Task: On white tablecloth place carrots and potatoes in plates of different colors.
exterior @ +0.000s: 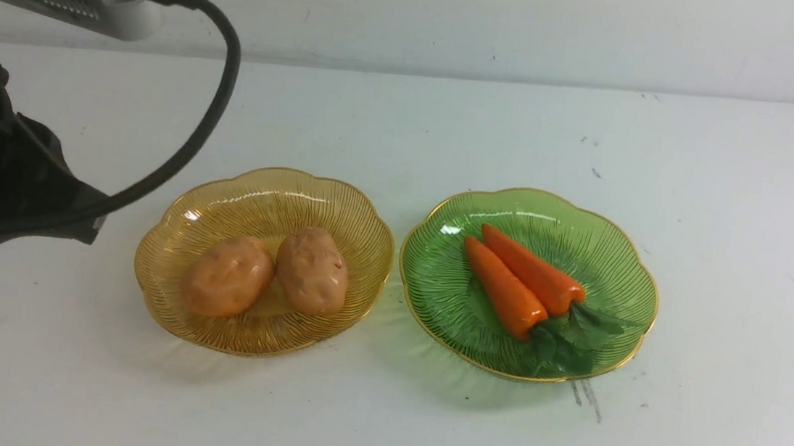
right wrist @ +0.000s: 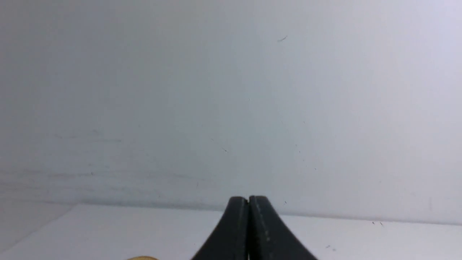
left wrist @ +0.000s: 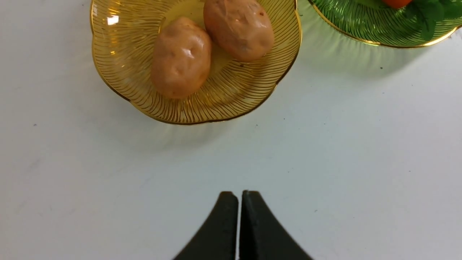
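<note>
L arm [exterior: 1, 177] hangs left of yellow plate [exterior: 224, 199] w/ potatoes [exterior: 228, 276]; L pincer [left wrist: 240, 196] pressed together, empty, above tabletop [left wrist: 108, 198]. R pincer [right wrist: 248, 200] pressed together too, facing wall [right wrist: 216, 90].

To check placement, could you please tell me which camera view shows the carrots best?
The front view: both carrots lie whole in the green plate. The left wrist view catches only an orange end and leaves at its edge; the right wrist view shows none.
</note>
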Controlling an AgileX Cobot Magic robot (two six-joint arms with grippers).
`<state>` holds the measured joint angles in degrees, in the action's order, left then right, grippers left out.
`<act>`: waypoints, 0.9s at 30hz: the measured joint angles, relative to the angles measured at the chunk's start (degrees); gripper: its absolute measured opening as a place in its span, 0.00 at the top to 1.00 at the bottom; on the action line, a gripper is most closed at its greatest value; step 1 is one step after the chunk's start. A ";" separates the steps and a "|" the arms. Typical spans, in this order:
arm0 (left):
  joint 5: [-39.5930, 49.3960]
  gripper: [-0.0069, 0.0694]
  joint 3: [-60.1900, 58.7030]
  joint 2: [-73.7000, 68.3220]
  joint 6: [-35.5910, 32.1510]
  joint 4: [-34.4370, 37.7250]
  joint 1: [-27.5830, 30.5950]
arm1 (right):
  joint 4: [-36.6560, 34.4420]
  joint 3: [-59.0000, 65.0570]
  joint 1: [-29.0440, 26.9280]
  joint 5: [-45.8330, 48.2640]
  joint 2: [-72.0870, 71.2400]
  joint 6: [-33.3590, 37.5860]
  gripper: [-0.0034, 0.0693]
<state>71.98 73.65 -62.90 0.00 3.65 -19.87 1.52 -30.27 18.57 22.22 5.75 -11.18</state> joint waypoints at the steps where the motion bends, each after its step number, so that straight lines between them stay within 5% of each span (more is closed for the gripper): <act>1: -0.06 0.91 -0.29 0.45 -0.62 0.18 0.00 | 0.06 1.60 0.00 -1.60 -1.77 0.00 0.97; 8: -0.19 0.91 -6.71 12.87 -3.24 2.60 0.00 | 1.69 5.44 0.00 -13.75 -6.33 -0.01 0.97; 17: -17.90 0.91 -31.21 50.50 -2.79 0.95 0.00 | 1.86 5.52 0.00 -14.09 -6.33 -0.01 0.97; 27: -24.30 0.91 -41.34 61.99 -0.91 1.30 0.00 | 1.86 5.52 0.00 -14.04 -6.33 -0.01 0.97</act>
<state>47.68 32.31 -0.91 -0.91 4.95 -19.87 3.38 -24.75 18.57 8.18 -0.58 -11.19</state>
